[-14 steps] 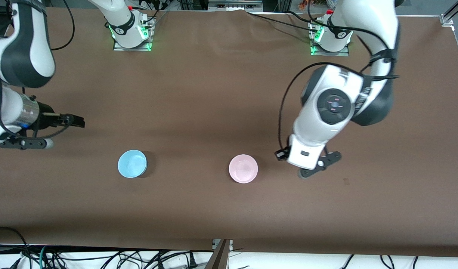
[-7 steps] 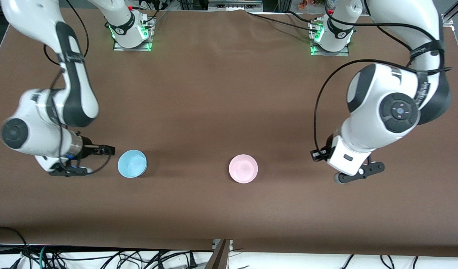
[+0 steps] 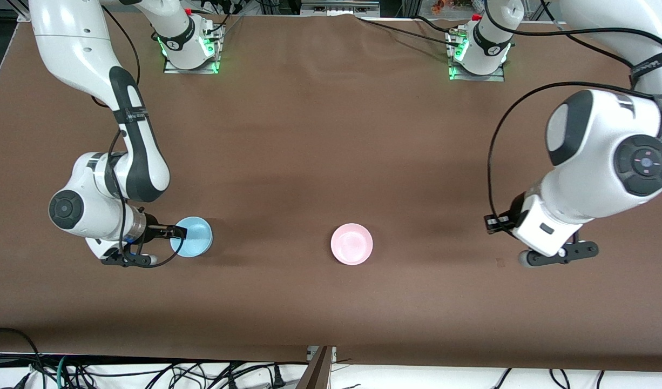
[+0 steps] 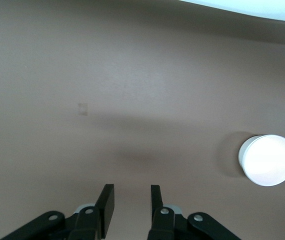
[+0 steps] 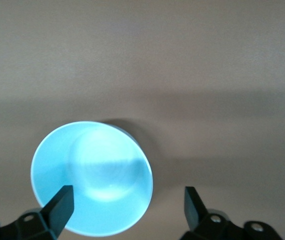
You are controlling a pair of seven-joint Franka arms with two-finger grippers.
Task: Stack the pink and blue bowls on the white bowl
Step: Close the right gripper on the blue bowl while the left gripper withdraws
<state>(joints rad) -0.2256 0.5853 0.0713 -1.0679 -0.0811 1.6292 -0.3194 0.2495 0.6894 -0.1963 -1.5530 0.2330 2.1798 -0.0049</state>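
Note:
The light blue bowl (image 3: 193, 236) stands upright on the brown table toward the right arm's end. My right gripper (image 3: 177, 233) is open at its rim. In the right wrist view the blue bowl (image 5: 91, 177) lies partly between the wide-open fingers (image 5: 62, 202), one finger over its inside; the right gripper (image 5: 127, 202) holds nothing. The pale pink bowl (image 3: 351, 244) stands near the table's middle. My left gripper (image 3: 493, 221) is open and empty, high over bare table toward the left arm's end, well apart from it. The left wrist view shows its gripper (image 4: 131, 197) and a washed-out pale bowl (image 4: 267, 160), apparently the pink one. The white bowl is out of view.
The brown table (image 3: 331, 135) carries only the two bowls. The arm bases (image 3: 189, 48) stand at the edge farthest from the front camera. Cables hang below the nearest edge (image 3: 147, 373).
My right arm swung in from the right arm's end and brought its open gripper to the blue bowl's rim. My left arm moved away from the pink bowl toward the left arm's end.

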